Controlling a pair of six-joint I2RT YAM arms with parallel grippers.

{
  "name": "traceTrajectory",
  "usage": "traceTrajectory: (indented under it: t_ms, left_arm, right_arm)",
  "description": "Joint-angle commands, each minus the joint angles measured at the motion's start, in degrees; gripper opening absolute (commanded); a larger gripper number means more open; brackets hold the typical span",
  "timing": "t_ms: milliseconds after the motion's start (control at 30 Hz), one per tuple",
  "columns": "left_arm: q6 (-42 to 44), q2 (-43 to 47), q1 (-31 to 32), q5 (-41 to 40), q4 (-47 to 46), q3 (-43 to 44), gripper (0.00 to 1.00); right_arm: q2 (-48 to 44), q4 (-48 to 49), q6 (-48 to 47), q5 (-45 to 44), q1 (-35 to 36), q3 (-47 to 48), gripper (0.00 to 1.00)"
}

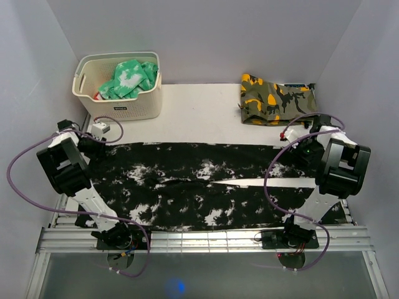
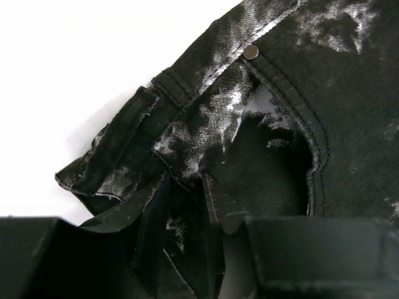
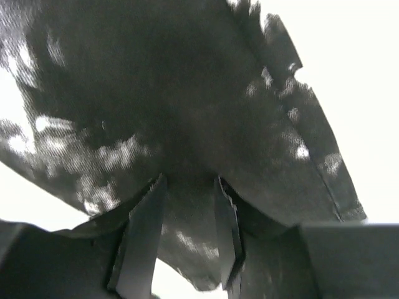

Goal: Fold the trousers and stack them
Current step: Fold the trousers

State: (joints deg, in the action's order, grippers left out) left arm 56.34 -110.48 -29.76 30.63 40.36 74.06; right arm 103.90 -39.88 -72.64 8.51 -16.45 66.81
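The left jaws are seen partly open, with a bunched fold of the trousers (image 2: 268, 149) lying loose between the two fingers (image 2: 148, 219); the fold is at a waistband corner, and a metal rivet (image 2: 250, 52) is seen beside a pocket seam toward 1 o'clock of the fingers. The right jaws are likewise partly open on the cloth, a hem end of a leg lying loose between the fingers (image 3: 144, 232), with speckled fabric spread out toward 12 o'clock of them. From above, the trousers are found laid flat across the middle of the bench (image 1: 199, 112), waist toward 9 o'clock at the left arm (image 1: 65, 165) and legs toward 3 o'clock at the right arm (image 1: 340, 165), a thin white wedge of bench being left open between the legs. A cream basket (image 1: 124, 111) is placed at 11 o'clock, a green-and-white garment (image 1: 128, 78) lying in it, and a folded camouflage garment (image 1: 277, 99) is set at 1 o'clock, apart from the trousers
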Motion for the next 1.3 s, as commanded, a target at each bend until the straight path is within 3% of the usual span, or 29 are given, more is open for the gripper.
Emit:
traceTrajectory:
  t_ms: [0,100,167,333,433,600,833,900,933,1100,1200,1267]
  left_arm:
    - [8.7,5.0,-2.8,-1.2,7.8,-1.8,0.38]
    - [9.9,6.5,-3.4,4.6,10.6,3.1,0.49]
    - [11.1,6.7,-3.4,7.6,12.4,6.5,0.56]
    - [16.4,3.4,-2.9,12.5,15.5,16.6,0.66]
    - [19.9,-1.4,-2.2,12.3,18.3,21.3,0.67]
    - [24.6,-8.4,-1.4,11.8,22.9,25.8,0.67]
    - [28.7,-13.0,-0.6,8.0,25.0,26.2,0.67]
    - [29.0,-13.4,-0.6,7.4,25.3,25.6,0.67]
    - [29.1,-13.5,-0.5,7.3,25.4,25.3,0.67]
    - [29.4,-14.1,-0.6,7.1,24.9,23.5,0.67]
    - [28.9,-14.7,-0.5,7.3,24.6,23.2,0.67]
    - [28.7,-14.8,-0.5,7.7,24.4,23.4,0.67]
  right_arm:
    - [-2.5,-4.9,-10.7,-3.8,-2.2,-7.7,0.42]
    - [-5.8,-6.2,-12.4,-2.3,-2.8,-7.2,0.43]
    - [-6.0,-8.3,-12.3,0.4,-3.1,-2.2,0.49]
    - [-1.1,-13.2,-10.6,4.4,-3.7,12.6,0.81]
    - [3.8,-15.0,-11.5,4.6,-3.7,20.3,0.86]
    - [12.9,-22.2,-15.7,4.6,-3.7,31.5,0.88]
    - [18.9,-27.0,-23.5,4.3,-3.6,35.5,0.91]
    - [20.2,-28.1,-24.6,4.0,-3.6,35.5,0.95]
    - [20.5,-28.1,-25.7,3.3,-3.6,34.7,0.91]
    - [21.3,-23.2,-28.3,-0.1,-3.6,29.2,0.91]
    - [22.5,-19.6,-28.8,-0.3,-3.5,27.4,0.98]
    - [24.1,-19.0,-28.3,-0.8,-3.2,27.2,0.86]
